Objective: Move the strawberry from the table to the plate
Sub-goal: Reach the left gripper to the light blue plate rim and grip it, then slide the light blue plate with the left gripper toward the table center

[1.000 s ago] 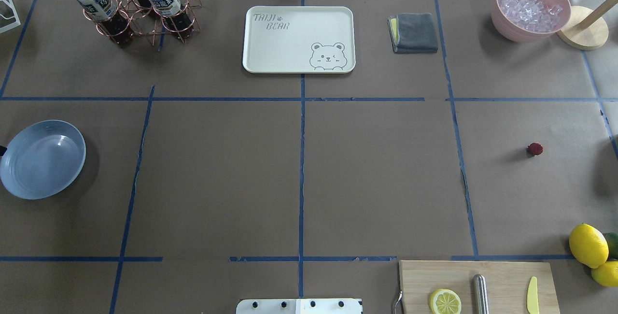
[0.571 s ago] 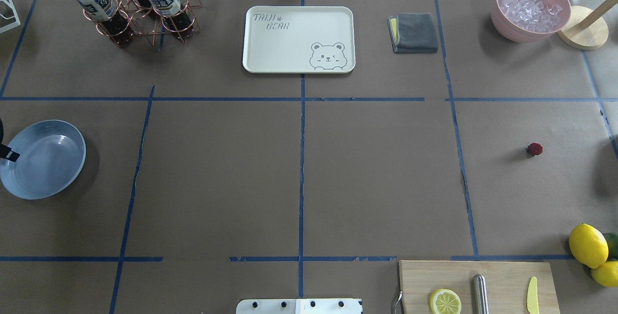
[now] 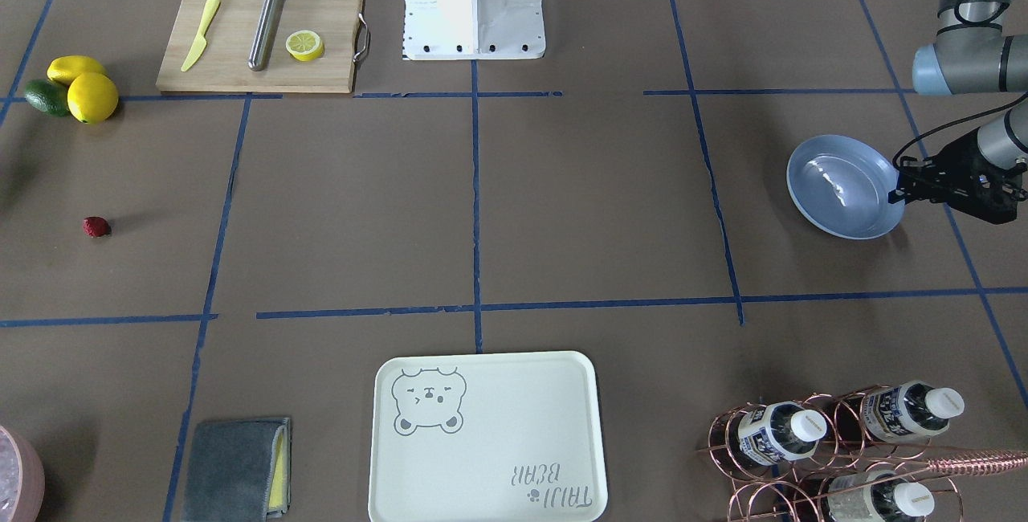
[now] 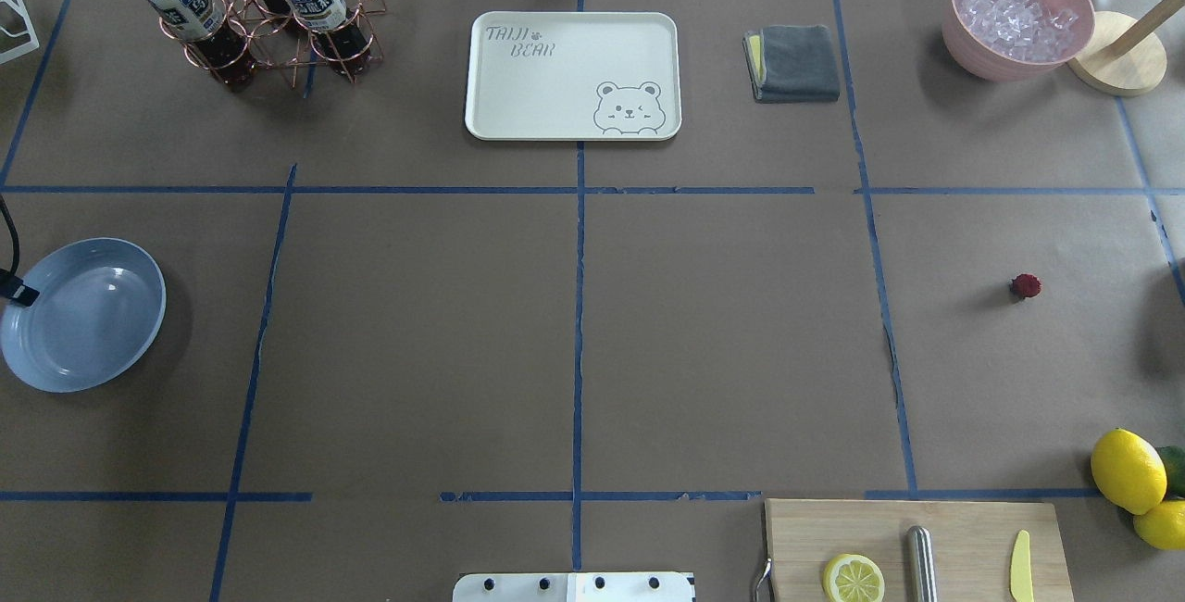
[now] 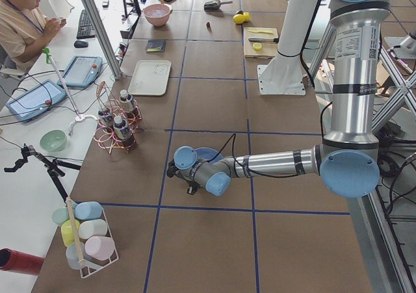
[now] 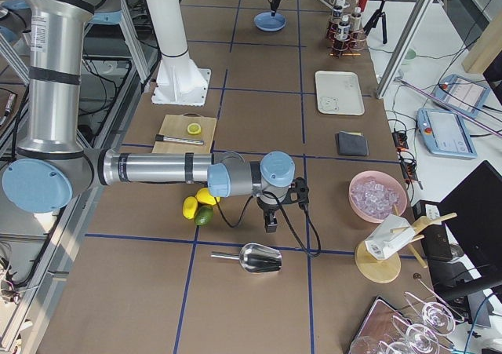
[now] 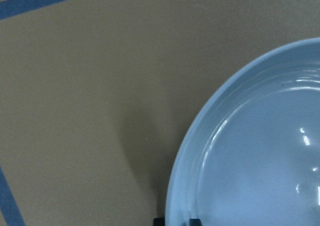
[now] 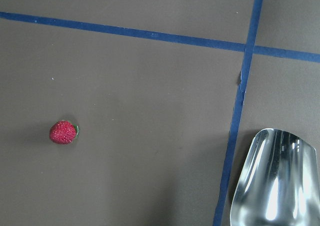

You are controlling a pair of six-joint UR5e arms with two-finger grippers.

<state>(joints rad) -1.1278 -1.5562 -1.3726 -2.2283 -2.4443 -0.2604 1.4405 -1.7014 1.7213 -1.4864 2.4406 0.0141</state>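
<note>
The strawberry (image 4: 1025, 286) is a small dark-red berry lying alone on the brown table (image 4: 722, 343) at the right side, also seen in the front view (image 3: 96, 226) and in the right wrist view (image 8: 63, 132). The light blue plate (image 4: 83, 315) sits at the table's far left. My left gripper (image 3: 898, 194) is at the plate's (image 3: 839, 185) outer rim, and its fingertips (image 7: 159, 222) straddle that rim (image 7: 200, 136), apparently shut on it. My right gripper (image 6: 270, 225) hangs above the table near the lemons. Only the side view shows it, and it is wide open.
A cutting board (image 4: 972, 528) with a lemon slice, a metal rod and a yellow knife lies at the near right, with lemons (image 4: 1128, 470) beside it. A metal scoop (image 8: 275, 181) lies near the strawberry. A cream tray (image 4: 572, 74), bottle rack (image 4: 268, 9), grey cloth (image 4: 793, 62) and ice bowl (image 4: 1016, 14) line the far edge.
The left gripper's tip came in at the left edge onto the plate's rim, and the plate shifted a little toward the robot. The strawberry has not moved.
</note>
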